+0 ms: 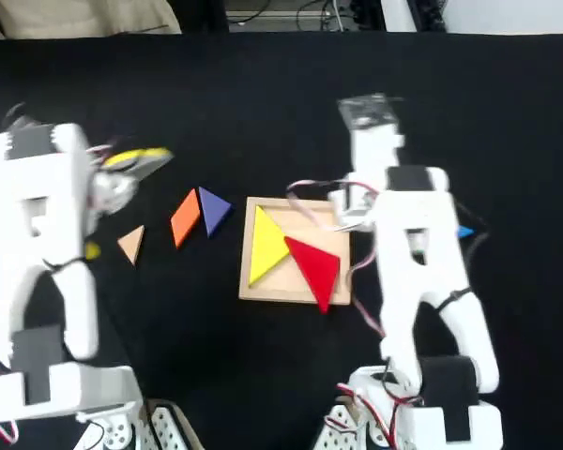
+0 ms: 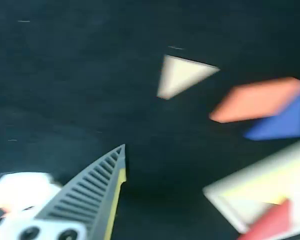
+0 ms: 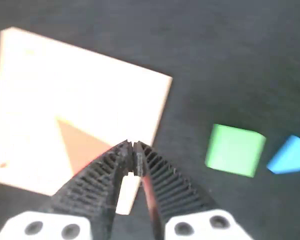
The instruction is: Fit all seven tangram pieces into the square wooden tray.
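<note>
A black table (image 1: pixel 263 112) is seen from above, with two white robot arms standing at its near edge. The square wooden tray (image 1: pixel 263 289) is lying in the middle, between the arms. A yellow triangle (image 1: pixel 267 246) is lying flat inside the tray, and a red triangle (image 1: pixel 317 267) is lying beside it, touching it, with one corner poking out over the tray's near rim.

Three loose pieces are sitting on the table on the left arm's side of the tray: a blue triangle (image 1: pixel 213 208) closest to it, an orange parallelogram (image 1: pixel 185 217) just beside the blue one, and a small tan triangle (image 1: pixel 131 242) a little farther off. The left gripper (image 1: pixel 136 161) is hanging above the table beyond these pieces, well apart from the tray; it is wide open.

The right gripper (image 3: pixel 134 146) is hovering over the tray's edge with its jaws pressed together at the tips. On the table past that edge, a green square (image 3: pixel 235 150) and a light blue triangle (image 3: pixel 290 155) are sitting near each other, apart from the tray
</note>
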